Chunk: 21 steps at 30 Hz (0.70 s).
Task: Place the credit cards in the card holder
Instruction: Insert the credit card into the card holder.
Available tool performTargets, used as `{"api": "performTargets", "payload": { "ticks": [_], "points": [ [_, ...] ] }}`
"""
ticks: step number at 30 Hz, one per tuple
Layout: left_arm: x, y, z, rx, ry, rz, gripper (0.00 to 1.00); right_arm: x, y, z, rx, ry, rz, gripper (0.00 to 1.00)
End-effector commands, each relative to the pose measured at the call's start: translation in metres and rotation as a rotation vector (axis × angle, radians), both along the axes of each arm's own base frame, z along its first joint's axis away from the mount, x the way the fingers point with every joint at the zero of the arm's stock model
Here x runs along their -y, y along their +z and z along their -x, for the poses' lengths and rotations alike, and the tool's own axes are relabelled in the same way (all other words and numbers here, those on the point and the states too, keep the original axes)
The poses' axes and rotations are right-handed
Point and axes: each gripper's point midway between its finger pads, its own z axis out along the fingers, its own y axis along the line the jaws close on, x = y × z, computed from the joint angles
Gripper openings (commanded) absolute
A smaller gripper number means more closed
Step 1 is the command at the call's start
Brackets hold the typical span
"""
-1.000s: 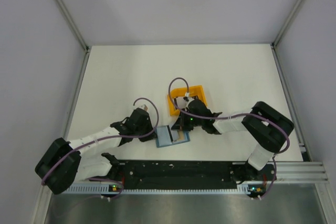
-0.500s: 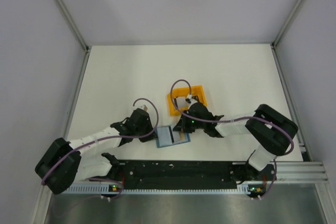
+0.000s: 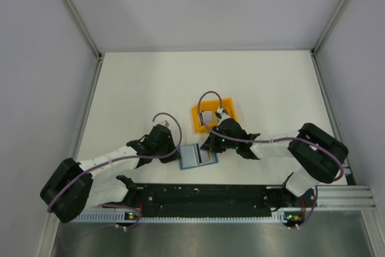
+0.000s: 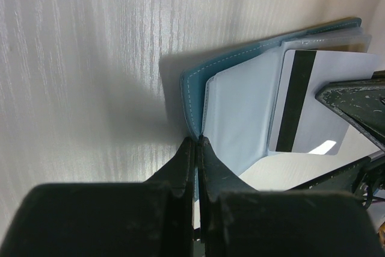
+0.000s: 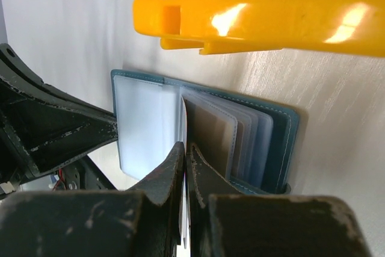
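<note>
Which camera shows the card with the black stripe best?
The left wrist camera: the card shows face-on, stripe plain. The right wrist camera sees only its thin edge; the top camera shows it tiny.

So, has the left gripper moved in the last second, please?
No: the left gripper stays on the card holder's left edge, same gap to the orange tray.

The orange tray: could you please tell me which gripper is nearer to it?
Right. The right gripper sits close beside the orange tray, holding a credit card at the card holder; the left gripper is farther off, pinching the holder's left edge.
</note>
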Motion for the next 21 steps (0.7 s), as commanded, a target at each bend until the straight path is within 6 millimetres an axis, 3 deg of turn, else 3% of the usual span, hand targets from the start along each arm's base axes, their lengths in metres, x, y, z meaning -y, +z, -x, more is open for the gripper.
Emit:
{"api": "performTargets", "payload": {
  "ticks": [1, 13, 19, 21],
  "points": [
    [-0.015, -0.017, 0.01, -0.043, 0.004, -0.077, 0.0, 0.002, -0.02, 0.007, -0.029, 0.034, 0.041, 0.0],
    [-0.013, -0.015, 0.008, -0.037, 0.002, -0.065, 0.0, -0.003, -0.044, 0.016, -0.102, 0.073, 0.068, 0.0],
    [-0.011, -0.014, 0.007, -0.035, 0.001, -0.06, 0.0, -0.001, -0.045, 0.017, -0.107, 0.072, 0.083, 0.0],
    [-0.011, -0.013, 0.007, -0.037, 0.001, -0.062, 0.0, 0.006, -0.038, 0.013, -0.074, 0.038, 0.091, 0.0]
  ]
}}
